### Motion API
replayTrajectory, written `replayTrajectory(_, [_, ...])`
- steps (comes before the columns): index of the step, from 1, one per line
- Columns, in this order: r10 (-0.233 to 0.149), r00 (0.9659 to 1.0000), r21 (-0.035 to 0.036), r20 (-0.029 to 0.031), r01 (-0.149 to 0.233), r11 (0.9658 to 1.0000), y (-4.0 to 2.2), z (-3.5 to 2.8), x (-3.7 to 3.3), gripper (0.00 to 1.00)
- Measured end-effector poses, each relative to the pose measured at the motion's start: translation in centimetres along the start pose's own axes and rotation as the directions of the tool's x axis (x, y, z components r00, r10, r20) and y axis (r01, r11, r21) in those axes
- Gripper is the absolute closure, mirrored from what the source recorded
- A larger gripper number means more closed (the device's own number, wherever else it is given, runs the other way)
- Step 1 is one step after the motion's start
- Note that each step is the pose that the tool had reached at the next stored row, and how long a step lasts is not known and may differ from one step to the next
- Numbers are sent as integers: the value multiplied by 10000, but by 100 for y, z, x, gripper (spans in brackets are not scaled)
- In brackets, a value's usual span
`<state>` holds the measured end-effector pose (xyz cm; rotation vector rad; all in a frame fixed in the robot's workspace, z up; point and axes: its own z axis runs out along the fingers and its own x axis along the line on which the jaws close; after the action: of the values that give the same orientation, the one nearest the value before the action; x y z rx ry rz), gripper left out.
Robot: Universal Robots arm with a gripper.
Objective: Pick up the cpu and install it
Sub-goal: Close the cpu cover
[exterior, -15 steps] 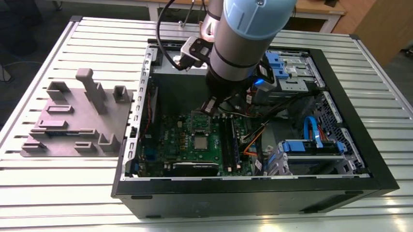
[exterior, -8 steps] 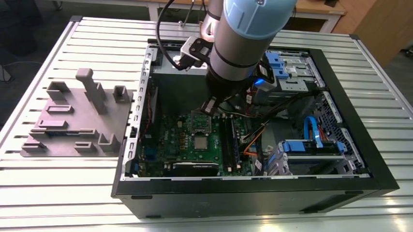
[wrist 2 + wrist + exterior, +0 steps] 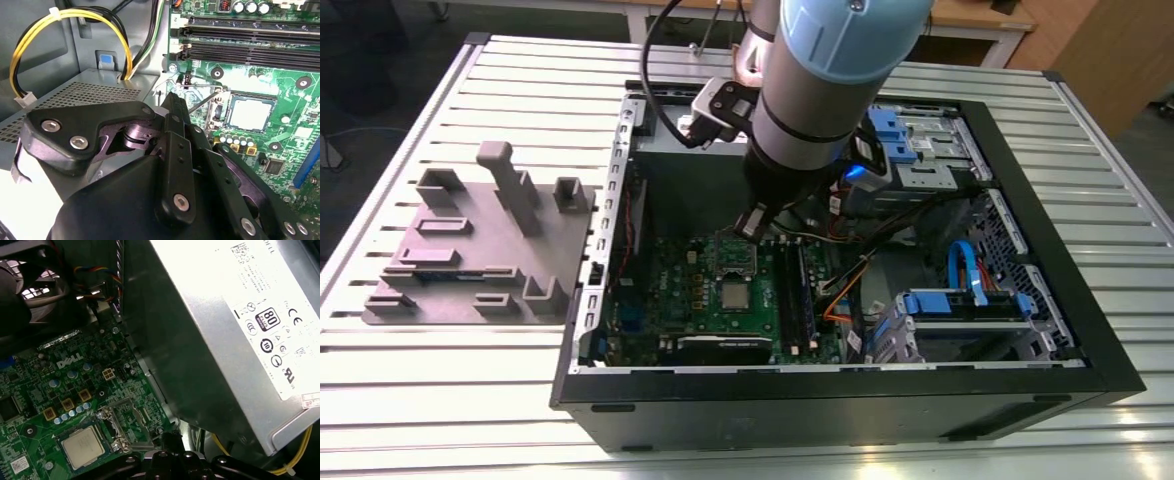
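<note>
Exterior view's left: grey fixture block [image 3: 474, 250] on the slatted metal surface [image 3: 440, 400], well apart from the work.

Middle: open computer case [image 3: 854, 405] lying on its side, green motherboard [image 3: 700, 310] inside. The cpu [image 3: 736, 293] lies flat in its socket on the board, silver top up. The hinged retention frame [image 3: 738, 255] stands open just beside it.

The arm [image 3: 834, 90] reaches down into the case. The fingers [image 3: 173, 107] hang over the open frame, near the cpu but not touching it. In the second wrist view the raised socket lever [image 3: 205, 102] stands between their tip and the cpu. The linkage narrows to a single tip, so the fingers look pressed together with nothing between them. This is seen from behind, so I am not certain.

In the first wrist view the cpu [image 3: 82, 445] sits a short way from the big grey power supply [image 3: 225, 340].

Handling, as judged: light, thin, stiff. The smooth metal lid is likely slippery and the contact side fragile. Take it by two opposite edges, kept level. Seated as it is, little edge is exposed.

Exterior view's right: blue drive cages [image 3: 961, 305], clear of the work.
</note>
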<state>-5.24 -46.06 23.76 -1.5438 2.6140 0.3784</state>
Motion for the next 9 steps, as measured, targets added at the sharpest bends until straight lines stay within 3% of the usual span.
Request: replayTrajectory(9, [0,10000,-1,0,0,10000,-9,-12,43,90])
